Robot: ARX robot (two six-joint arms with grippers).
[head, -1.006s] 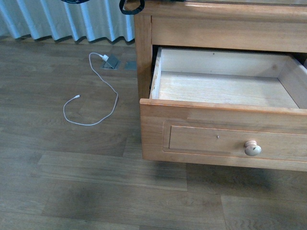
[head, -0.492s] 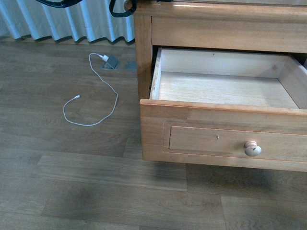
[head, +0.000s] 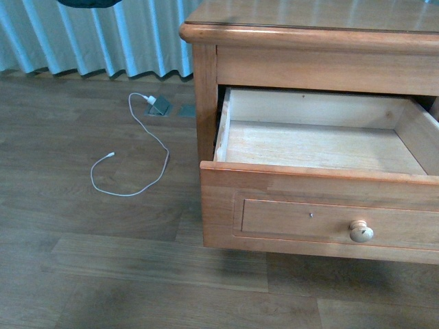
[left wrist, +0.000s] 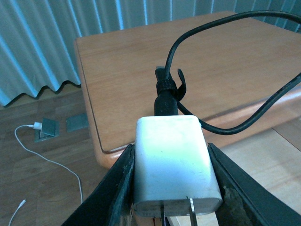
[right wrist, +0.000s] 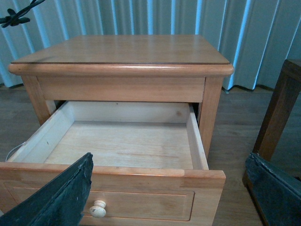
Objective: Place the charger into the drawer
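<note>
Front view: the black cable loop seen at the top edge half a second ago is gone, and only a dark shape (head: 89, 3) remains at the upper left. In the left wrist view we see the left gripper (left wrist: 170, 150) clamped on the charger (left wrist: 171, 174) at lower centre, its black cable (left wrist: 188, 42) looping above the cabinet top (left wrist: 127, 70). The drawer (head: 315, 147) stands open and empty. The right gripper (right wrist: 169, 160) is spread wide and holds nothing. We judge the charger is lifted and needs carrying over the drawer.

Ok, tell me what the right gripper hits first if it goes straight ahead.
Probably the open drawer: the right gripper, jaws wide apart, points into it, at its bare floor or front rim. Depth is unclear; nothing shows in between.
</note>
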